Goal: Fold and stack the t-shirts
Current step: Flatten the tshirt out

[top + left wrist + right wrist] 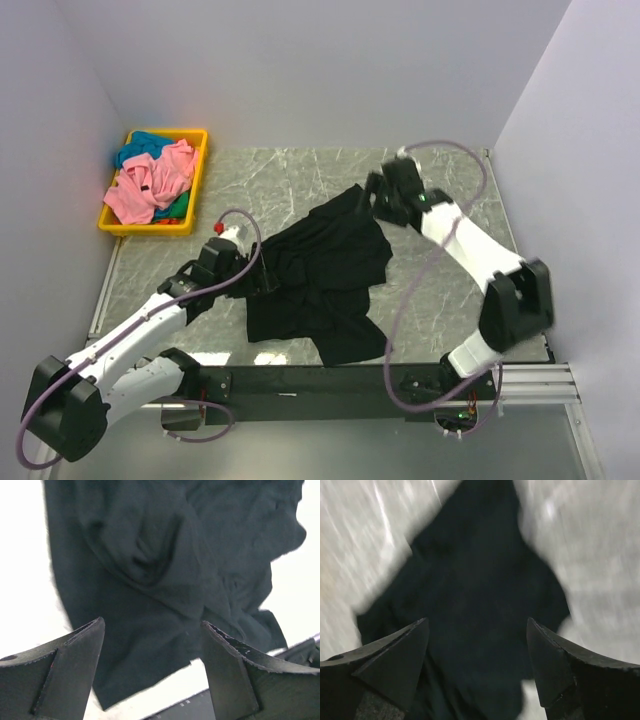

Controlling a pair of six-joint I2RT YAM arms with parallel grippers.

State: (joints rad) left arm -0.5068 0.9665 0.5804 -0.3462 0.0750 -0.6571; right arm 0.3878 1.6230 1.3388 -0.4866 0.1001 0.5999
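Lying crumpled mid-table: black t-shirt (315, 275). Left gripper (152, 625) wide open at its left edge, right gripper (477, 622) wide open over far corner, neither holding anything. Pink t-shirt (150, 185) and teal t-shirt (145, 145) in yellow bin (200, 180), far left.

Overhead view: you get even, soft light from above, with no hard shadows. The black t-shirt (320, 270) reads as one dark mass, folds barely showing. The marble table (300, 175) around it carries a mild sheen.
Left wrist view: the table around the shirt blows out to pure white; the shirt's folds stay fairly sharp.
Right wrist view: heavy motion blur. Marble is streaked beside the shirt, shirt edges are soft, and its surface is nearly featureless.
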